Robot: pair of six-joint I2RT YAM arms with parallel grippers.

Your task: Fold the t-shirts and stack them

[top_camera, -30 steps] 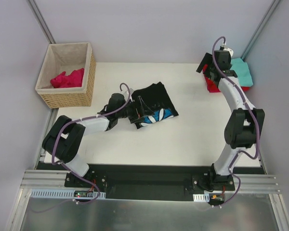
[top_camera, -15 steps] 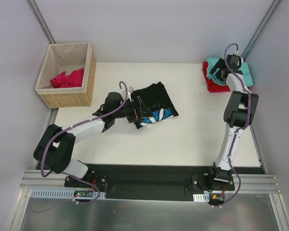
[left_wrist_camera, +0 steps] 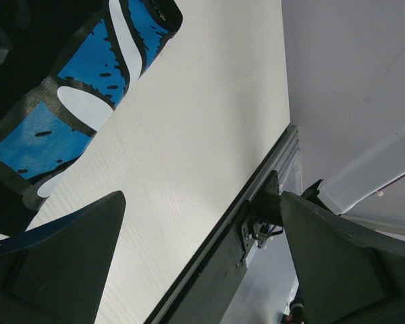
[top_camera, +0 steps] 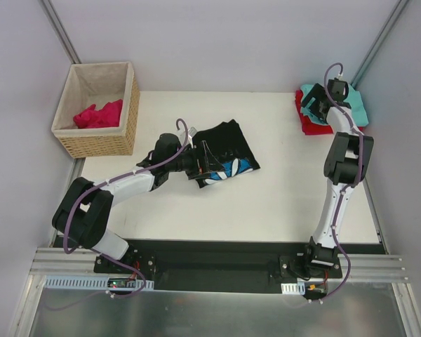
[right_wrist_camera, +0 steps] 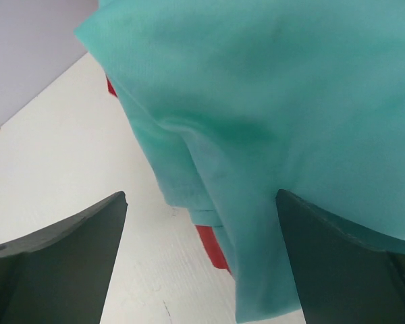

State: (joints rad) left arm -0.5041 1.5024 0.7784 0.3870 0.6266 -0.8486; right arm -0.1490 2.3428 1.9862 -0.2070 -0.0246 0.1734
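The black t-shirt [top_camera: 223,142] lies folded mid-table, its blue and white print [left_wrist_camera: 54,101] showing at the near edge. My left gripper [top_camera: 201,166] is open and empty at the shirt's left edge; in the left wrist view [left_wrist_camera: 202,260] only table shows between its fingers. The teal t-shirt [top_camera: 356,105] lies on the red t-shirt [top_camera: 311,126] at the far right corner. My right gripper [top_camera: 316,105] is open just over this stack, with teal cloth [right_wrist_camera: 290,101] and a red edge [right_wrist_camera: 212,244] between its fingers. The magenta-pink t-shirt [top_camera: 98,114] lies crumpled in the basket.
The wicker basket [top_camera: 98,144] with beige lining stands at the far left corner. Grey walls and metal posts close in the back and sides. The table's near edge with a black rail [left_wrist_camera: 216,270] shows in the left wrist view.
My right arm has come down over the corner stack, and the teal shirt still covers part of the red one. The left arm has barely shifted.
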